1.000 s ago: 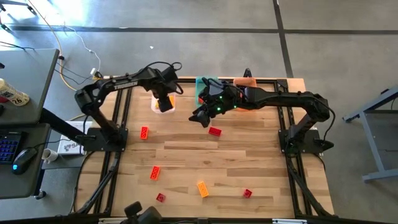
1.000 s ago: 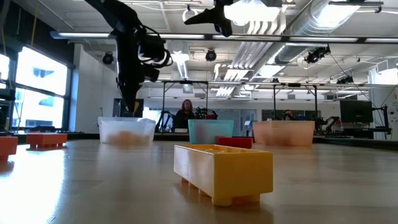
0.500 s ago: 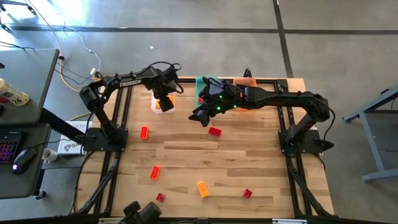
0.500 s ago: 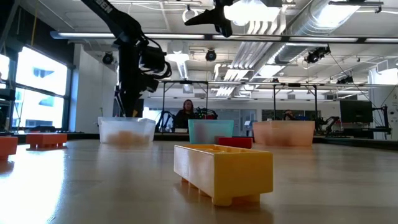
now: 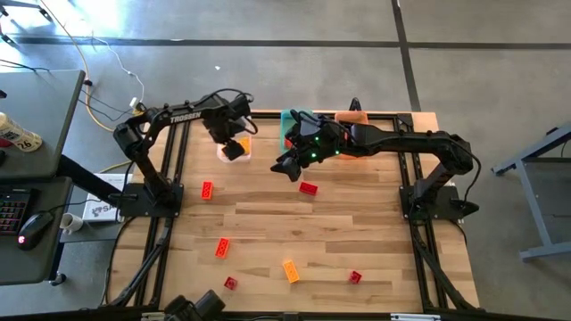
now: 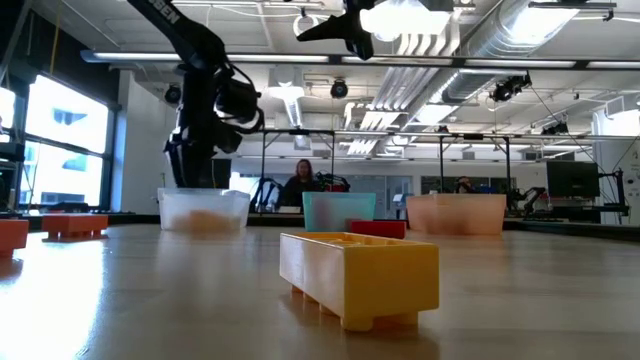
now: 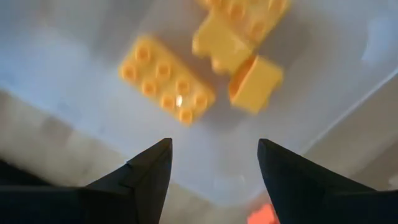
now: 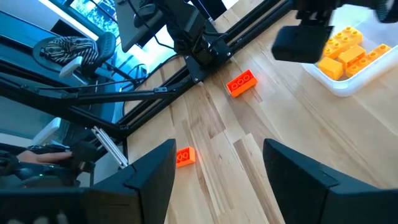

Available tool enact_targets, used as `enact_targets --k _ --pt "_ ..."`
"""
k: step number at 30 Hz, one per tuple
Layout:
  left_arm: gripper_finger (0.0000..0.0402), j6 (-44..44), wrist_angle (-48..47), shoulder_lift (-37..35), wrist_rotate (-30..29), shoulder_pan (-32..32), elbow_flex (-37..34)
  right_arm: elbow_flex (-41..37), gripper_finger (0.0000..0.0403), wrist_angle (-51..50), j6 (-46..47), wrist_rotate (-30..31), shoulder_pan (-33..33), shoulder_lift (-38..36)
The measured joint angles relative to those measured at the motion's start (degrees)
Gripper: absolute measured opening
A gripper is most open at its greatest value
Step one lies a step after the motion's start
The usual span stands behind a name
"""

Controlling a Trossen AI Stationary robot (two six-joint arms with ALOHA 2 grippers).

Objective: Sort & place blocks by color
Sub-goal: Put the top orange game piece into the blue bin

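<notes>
1. Left gripper (image 5: 234,148) hangs over the clear bin (image 5: 220,153) at the upper left of the table (image 5: 357,232) in the high view. Its fingers (image 7: 146,174) are spread apart with nothing between them.
2. In the left wrist view, yellow blocks (image 7: 166,79) lie loose on the clear bin's floor, one flat with its studs up, the others bunched together just beside it.
3. On the bare wood in the high view, from left to right: a red block (image 5: 207,189) at mid-left, an orange-red block (image 5: 222,247) lower down, a small red block (image 5: 230,283) near the bottom edge, an orange block (image 5: 291,270) at lower centre, a red block (image 5: 308,187) at centre, and another small red block (image 5: 355,276) at lower right of centre.
4. Right gripper (image 5: 287,167) hovers at upper centre, above and just left of the centre red block, apart from it. Its fingers (image 8: 149,174) stand wide with nothing held.
5. The teal bin (image 5: 294,123) and orange bin (image 5: 353,119) sit at the table's top edge, partly covered by the right arm.
6. In the low view a yellow block (image 6: 358,275) fills the foreground, with the three bins in a row behind it.
</notes>
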Motion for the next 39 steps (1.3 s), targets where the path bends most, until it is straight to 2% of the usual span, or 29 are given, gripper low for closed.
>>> enact_targets --k 6,12,19,24,31,39 --pt "0.0225 -3.57 -5.85 -0.14 0.01 -0.47 0.00 0.00 0.0227 -0.09 -0.05 0.00 0.00 0.00" --pt "0.0225 -3.79 -3.52 -3.08 -0.37 -1.72 0.00 0.00 0.0227 -0.95 -0.07 -0.02 0.00 0.00" --pt "0.0225 -6.99 -1.65 -10.76 -0.85 -1.68 0.00 0.00 0.0227 -1.03 -0.07 0.73 0.83 0.00" --pt "0.0225 -14.29 -3.93 -18.22 -0.85 -2.42 0.00 0.00 0.0227 -1.29 -0.07 2.25 1.27 0.00" --pt "0.0225 -21.66 -7.65 -27.15 -0.83 -5.38 0.00 0.00 0.0227 -1.29 -0.07 2.99 1.22 0.00" --pt "0.0225 -28.06 -11.68 -33.07 -2.05 -9.70 0.00 0.00 0.0227 -1.29 -0.08 5.56 1.22 0.00"
